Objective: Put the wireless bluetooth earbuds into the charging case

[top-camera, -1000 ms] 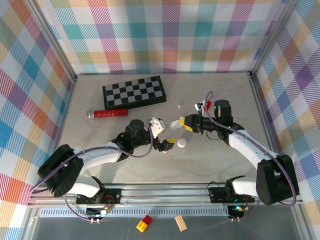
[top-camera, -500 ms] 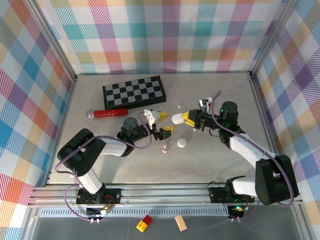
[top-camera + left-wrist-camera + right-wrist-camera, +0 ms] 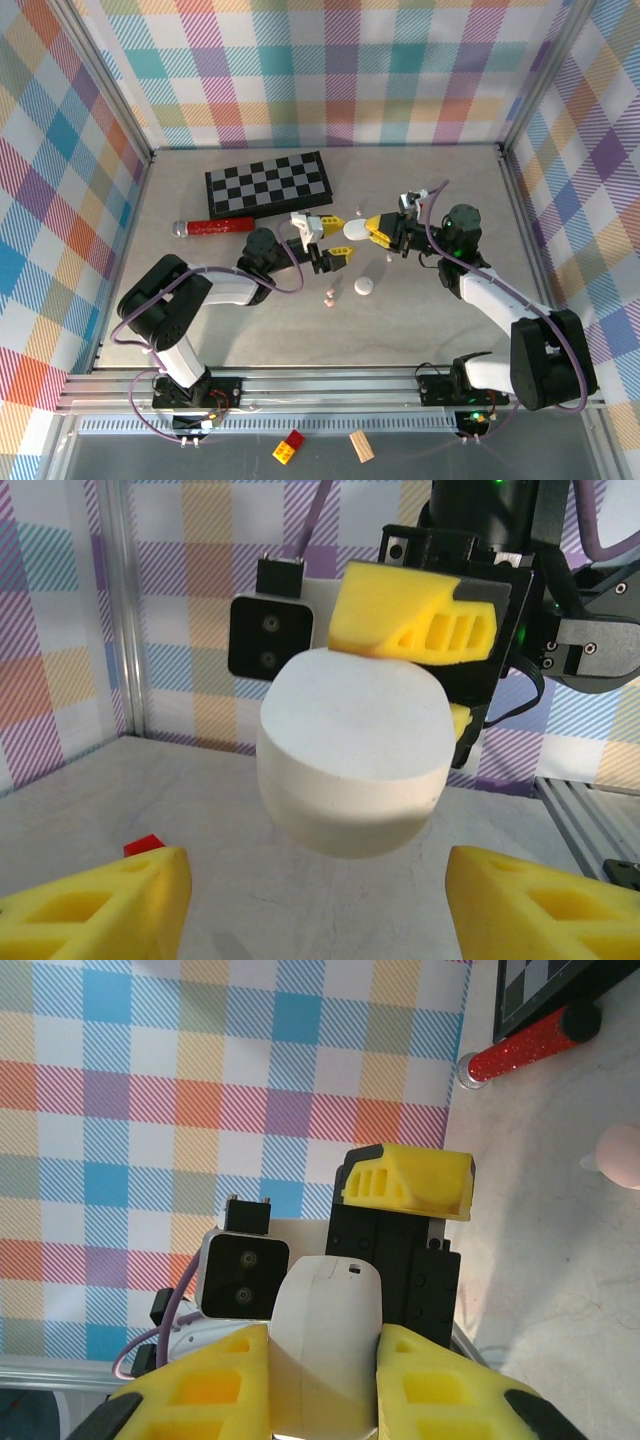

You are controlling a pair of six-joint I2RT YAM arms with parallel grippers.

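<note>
Top external view, item by item.

- **Charging case** (image 3: 355, 231): a white pebble held off the tabletop (image 3: 430, 180), over its middle and a little toward the far edge. The right gripper (image 3: 370, 230) is clenched on its sides. In the right wrist view the case (image 3: 325, 1335) sits squeezed between the two yellow fingers (image 3: 215, 1380).
- **Orientation:** the long axis runs roughly parallel to the far edge. The free end points toward the left gripper (image 3: 332, 238). The left wrist view shows that rounded end (image 3: 350, 750) face-on, with a faint seam across it. The lid looks closed, though I cannot be sure.
- **Left gripper:** fingers spread wide and carrying nothing, one to either side of the case end (image 3: 320, 900).
- **Pink earbuds** (image 3: 329, 297): loose on the tabletop, toward the near edge from both grippers.
- **White earbud** (image 3: 358, 210): loose, just on the far side of the held case.
- **Second case** (image 3: 365, 286): lying on the tabletop beside the pink earbuds.
- **Progress, as judged:** no earbud is seated. The case is only lifted and presented, so opening it, picking up the buds and inserting them all remain.
- **Bystanders:** chessboard (image 3: 268, 185) and red tube (image 3: 215, 226), toward the far-left corner.
</note>
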